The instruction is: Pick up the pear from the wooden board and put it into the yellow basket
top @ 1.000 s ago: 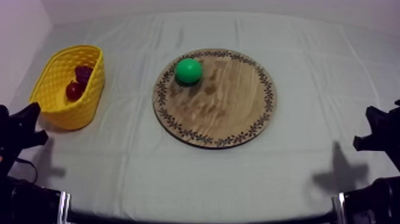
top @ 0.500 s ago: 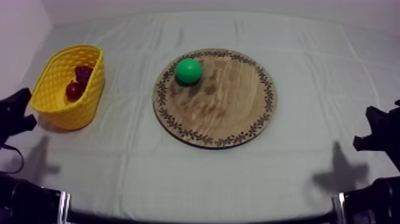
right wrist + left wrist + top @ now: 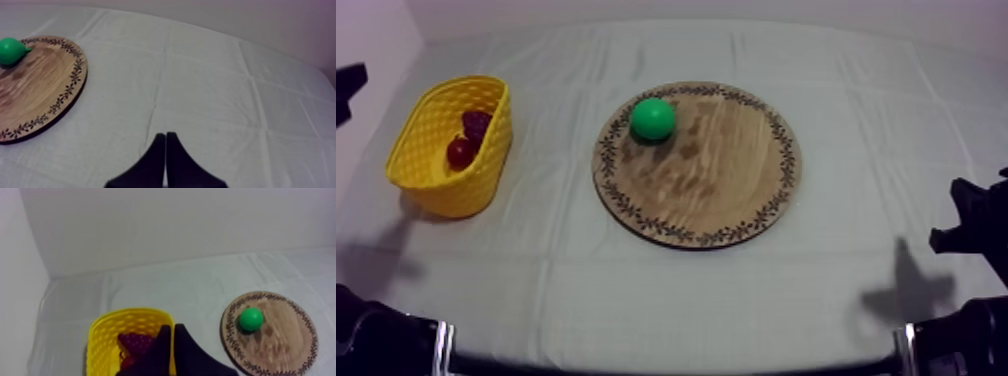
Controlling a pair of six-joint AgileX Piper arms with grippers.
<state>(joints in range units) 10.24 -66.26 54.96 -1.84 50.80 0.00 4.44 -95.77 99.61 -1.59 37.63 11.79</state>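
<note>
A green pear lies on the far left part of the round wooden board. The yellow basket stands at the table's left with a bunch of grapes and a small red fruit inside. My left gripper is shut, its fingers together as a wedge, high above the basket; the pear and the board lie off beyond it. In the top view the left gripper is a dark shape at the left edge. My right gripper is shut over bare cloth, away from the board and the pear.
The right arm rests low at the table's right edge. A pale wall rises behind the table's far edge and along its left side. Bare cloth lies between basket and board and in front of the board.
My left gripper has risen from low beside the basket's near end to the upper left edge of the top view. Pear, board, basket and right arm have not moved.
</note>
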